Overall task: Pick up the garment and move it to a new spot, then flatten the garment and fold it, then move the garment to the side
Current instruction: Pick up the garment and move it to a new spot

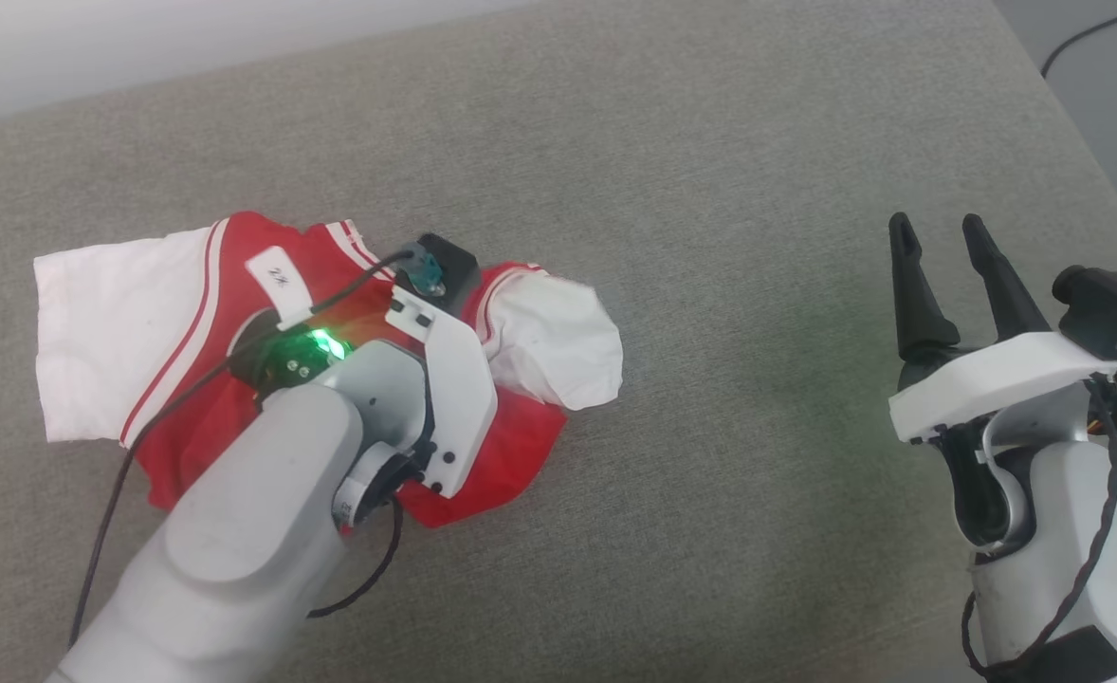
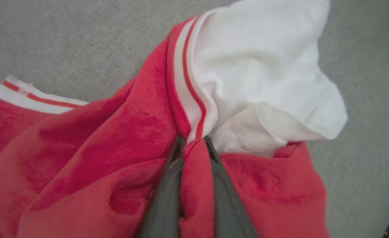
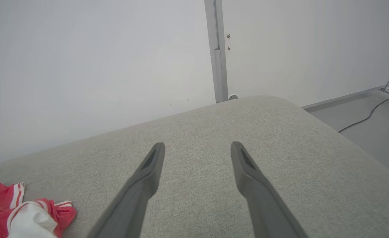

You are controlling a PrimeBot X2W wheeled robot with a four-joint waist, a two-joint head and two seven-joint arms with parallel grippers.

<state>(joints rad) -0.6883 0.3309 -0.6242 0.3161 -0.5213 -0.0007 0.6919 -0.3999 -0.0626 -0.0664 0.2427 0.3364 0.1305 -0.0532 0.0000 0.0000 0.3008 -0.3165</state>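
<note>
The garment [image 1: 170, 323], a red jersey with white sleeves and red-and-white striped trim, lies crumpled on the left of the grey cushion. My left arm reaches over it from the lower left and hides its middle. In the left wrist view my left gripper [image 2: 192, 140] is shut on a pinched ridge of the garment's [image 2: 108, 145] red fabric, right beside a striped seam and a white sleeve [image 2: 264, 76]. My right gripper [image 1: 943, 232] stands open and empty above bare cushion at the right, far from the garment [image 3: 22, 211].
The grey cushion [image 1: 729, 190] spreads wide between the two arms. Its right edge [image 1: 1080, 133] drops to a floor with a dark cable [image 1: 1085, 33]. A pale wall [image 3: 82, 66] and a grey post [image 3: 217, 49] stand behind the cushion's far edge.
</note>
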